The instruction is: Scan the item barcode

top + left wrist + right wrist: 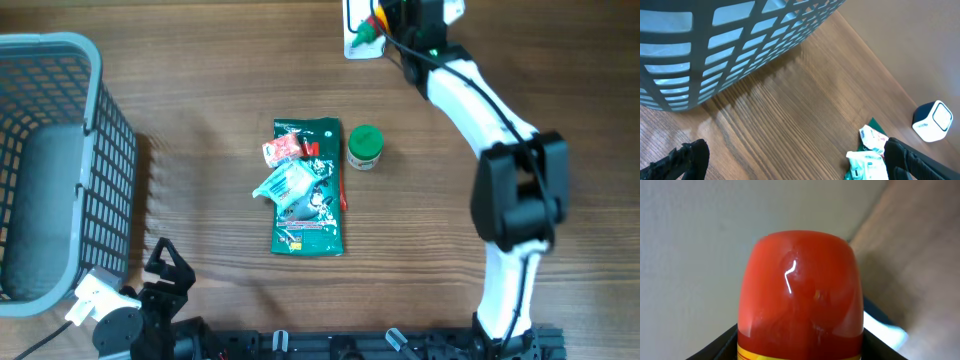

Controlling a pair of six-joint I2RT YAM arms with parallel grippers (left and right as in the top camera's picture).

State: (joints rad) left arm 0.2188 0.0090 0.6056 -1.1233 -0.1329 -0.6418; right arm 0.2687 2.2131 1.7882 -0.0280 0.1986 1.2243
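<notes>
Pressed right up to your right wrist lens, the red container (800, 295) is filling most of that view: a smooth, glossy plastic dome catching a streak of light, with a yellow band showing at its lower edge. Your right gripper (800, 347) is clamping it at a middling width, its dark fingers (722, 342) peeking out on either side. That close view is hiding where the container sits, and the overhead is supplying that. From above, the green pouch (308, 190) is lying flat mid-way across the wood-grain table (220, 80), a crinkly rectangle with two small packets (285, 165) resting on its left half. You are holding the red container well beyond the pouch's far end, slightly to its right, over the white scanner (353, 45); whether the two are touching you cannot tell. Your left wrist view is showing the scanner's shape better: a rounded cube, white face on a dark blue body. A squat jar (365, 146) with a green lid is standing just beside the pouch's far right corner. The grey lattice basket (105, 150) is sitting well to the pouch's left. Your left gripper (168, 268) is hovering off the pouch's near left corner, jaws spread wide and carrying nothing.
</notes>
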